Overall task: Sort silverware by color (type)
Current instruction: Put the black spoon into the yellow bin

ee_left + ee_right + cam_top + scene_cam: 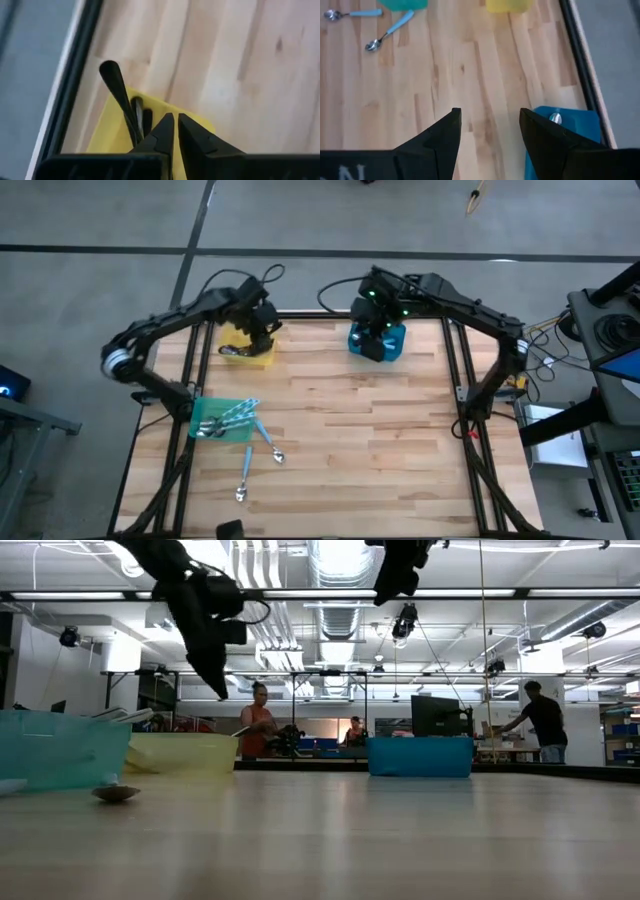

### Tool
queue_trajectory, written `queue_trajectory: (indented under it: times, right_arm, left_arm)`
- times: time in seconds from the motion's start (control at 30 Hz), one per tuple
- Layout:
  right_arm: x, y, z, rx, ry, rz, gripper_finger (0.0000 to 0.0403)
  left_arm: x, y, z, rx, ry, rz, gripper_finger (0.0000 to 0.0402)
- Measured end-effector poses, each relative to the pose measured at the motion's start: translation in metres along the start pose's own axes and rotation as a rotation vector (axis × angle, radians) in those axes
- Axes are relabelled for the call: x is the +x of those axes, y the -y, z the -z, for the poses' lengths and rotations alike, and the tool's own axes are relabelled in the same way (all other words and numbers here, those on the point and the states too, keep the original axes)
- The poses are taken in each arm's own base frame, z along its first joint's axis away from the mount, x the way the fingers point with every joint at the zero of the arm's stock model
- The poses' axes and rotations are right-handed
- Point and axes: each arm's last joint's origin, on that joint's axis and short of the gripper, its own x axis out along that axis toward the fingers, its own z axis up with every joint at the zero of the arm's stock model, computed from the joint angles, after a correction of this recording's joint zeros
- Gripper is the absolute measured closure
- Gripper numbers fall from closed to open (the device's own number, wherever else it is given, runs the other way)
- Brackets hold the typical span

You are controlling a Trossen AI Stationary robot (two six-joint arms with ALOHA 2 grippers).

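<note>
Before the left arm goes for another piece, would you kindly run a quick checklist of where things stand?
1. Left gripper empty: ok, fingers shut on nothing, above the yellow bin.
2. Dark utensils in the yellow bin: ok.
3. Right gripper out of the way: ok, open over the blue bin.
4. Blue-handled spoons left on the table: not ok, two lie loose beside the green bin.
5. Green bin holds only blue-handled pieces: cannot tell.
</note>
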Motion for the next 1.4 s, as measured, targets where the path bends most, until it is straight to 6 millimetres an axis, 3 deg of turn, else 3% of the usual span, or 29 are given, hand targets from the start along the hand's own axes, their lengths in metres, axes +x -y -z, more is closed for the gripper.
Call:
queue_trajectory:
  times: [0.3,0.67,0.8,1.2,1.4]
  right_arm:
    - [0.015,-0.003,0.032,0.016,0.169,0.034,0.0211]
    - [0.054,0.0,0.059,0.01,0.251,0.045,0.0211]
    - [0.067,0.001,0.066,0.015,0.249,0.045,0.0211]
    - [0.076,0.002,0.071,0.029,0.26,0.044,0.0211]
    - [0.076,0.002,0.071,0.035,0.269,0.044,0.0211]
  left_arm:
    - [0.022,0.019,0.037,-0.064,0.259,-0.125,0.0381]
    - [0.047,0.017,0.053,0.012,0.223,-0.304,0.0275]
    - [0.055,0.016,0.056,0.015,0.21,-0.321,0.0255]
    - [0.08,0.011,0.059,-0.03,0.144,-0.303,0.0252]
    - [0.091,0.009,0.059,-0.037,0.11,-0.287,0.0272]
